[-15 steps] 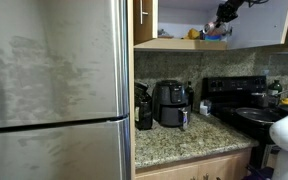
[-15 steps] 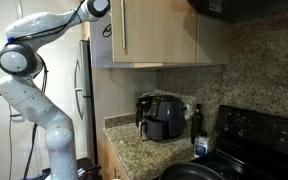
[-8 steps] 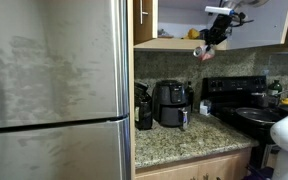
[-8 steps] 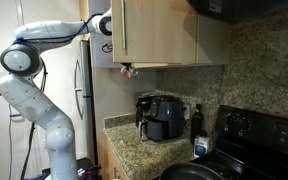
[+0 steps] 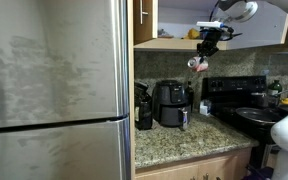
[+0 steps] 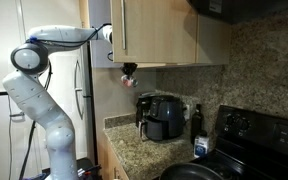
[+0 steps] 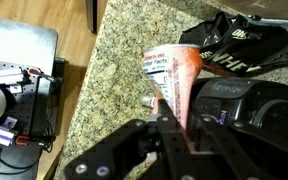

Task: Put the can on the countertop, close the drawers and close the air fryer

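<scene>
my tool (image 7: 180,122) clamps the can (image 7: 171,72) mid-frame over the speckled granite counter (image 7: 109,70); its label print's too blurred.

The arm (image 6: 46,120) rises from its base, bends at a raised elbow and extends the forearm level at upper height. The wrist (image 5: 234,11) directs the gripper (image 5: 200,58) downward at a slant. In the wrist view, the black fingers (image 7: 164,140) are clamped on the can (image 7: 172,75). The can hangs below the gripper in both exterior views.
</scene>
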You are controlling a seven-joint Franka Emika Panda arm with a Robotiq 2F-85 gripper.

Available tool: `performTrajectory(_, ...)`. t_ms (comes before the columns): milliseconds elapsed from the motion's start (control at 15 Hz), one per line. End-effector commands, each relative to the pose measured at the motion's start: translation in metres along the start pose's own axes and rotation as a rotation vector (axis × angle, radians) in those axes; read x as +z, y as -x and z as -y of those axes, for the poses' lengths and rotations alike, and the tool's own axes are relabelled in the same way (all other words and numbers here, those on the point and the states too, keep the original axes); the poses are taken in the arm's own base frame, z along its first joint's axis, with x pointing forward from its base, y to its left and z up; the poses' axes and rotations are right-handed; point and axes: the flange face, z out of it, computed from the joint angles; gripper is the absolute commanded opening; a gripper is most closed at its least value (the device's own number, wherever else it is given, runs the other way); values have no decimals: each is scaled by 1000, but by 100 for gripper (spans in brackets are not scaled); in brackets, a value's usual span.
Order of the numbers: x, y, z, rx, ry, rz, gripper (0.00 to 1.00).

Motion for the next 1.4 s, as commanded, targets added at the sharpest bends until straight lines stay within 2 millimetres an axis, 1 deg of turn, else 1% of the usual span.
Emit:
performTrajectory(0,51,18,-9,-42,133,36,5)
performTrajectory(267,129,50,-27,-97,329,40,5)
performTrajectory(333,147,56,-33,-108,377,46,5)
performTrajectory(400,159,61,-38,-120,408,47,5)
performTrajectory(467,156,65,-41,-131,410,49,5)
performTrajectory(533,152,62,-33,-116,383,25,19)
performTrajectory(600,158,66,-36,-123,398,25,19)
performTrajectory(733,159,67,-37,-126,402,25,19)
performTrajectory(800,158,66,-37,-126,401,26,5)
performTrajectory(933,188,63,-29,-121,469,47,5)
performTrajectory(1000,212,68,-29,-143,505,72,5)
performTrajectory(1067,230,73,-30,-153,541,66,5)
performTrajectory(1200,276,81,-33,-160,619,33,5)
performTrajectory(1333,326,84,-34,-151,654,-27,5)
